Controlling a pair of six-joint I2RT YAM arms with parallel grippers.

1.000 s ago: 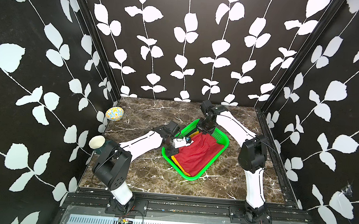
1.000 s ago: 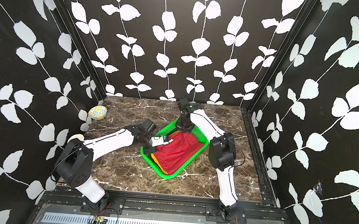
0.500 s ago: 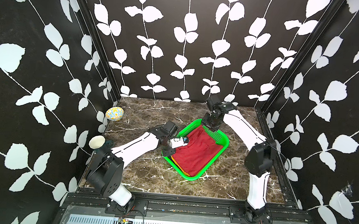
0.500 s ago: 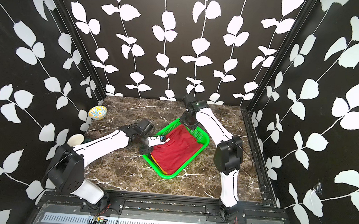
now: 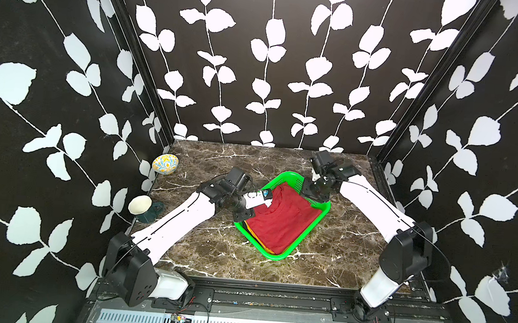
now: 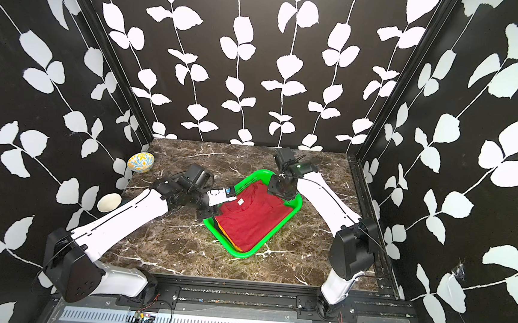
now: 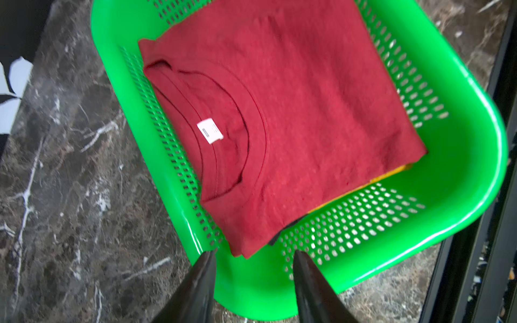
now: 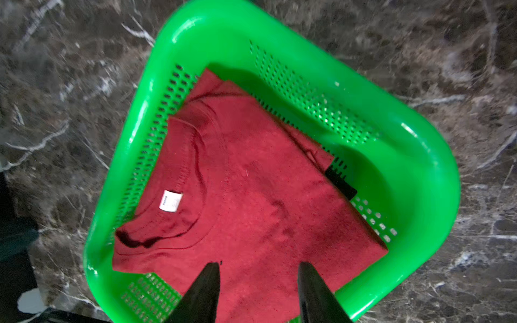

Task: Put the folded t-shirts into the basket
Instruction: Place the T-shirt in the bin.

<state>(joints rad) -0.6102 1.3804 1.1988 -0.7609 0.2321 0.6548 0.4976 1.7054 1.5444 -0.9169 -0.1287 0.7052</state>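
basket (image 5: 277,257): red tee (image 5: 281,221) topmost, yellow tee (image 7: 396,172), black tee (image 8: 340,182) beneath
left gripper (image 7: 254,253): released, empty
right gripper (image 8: 258,264): released, empty

The dark marble counter (image 5: 214,252) carries a green basket (image 5: 279,257) near its middle, set askew to the edges. A patterned bowl (image 5: 165,164) sits in the far left corner, and a pale cup (image 5: 139,205) by the left edge.

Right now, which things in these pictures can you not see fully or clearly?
Black t-shirt: right wrist view shows one corner only; the red t-shirt covers the rest.
Yellow t-shirt: left wrist view shows only an edge under the red t-shirt.
White neck label: print too blurred to read in both wrist views.
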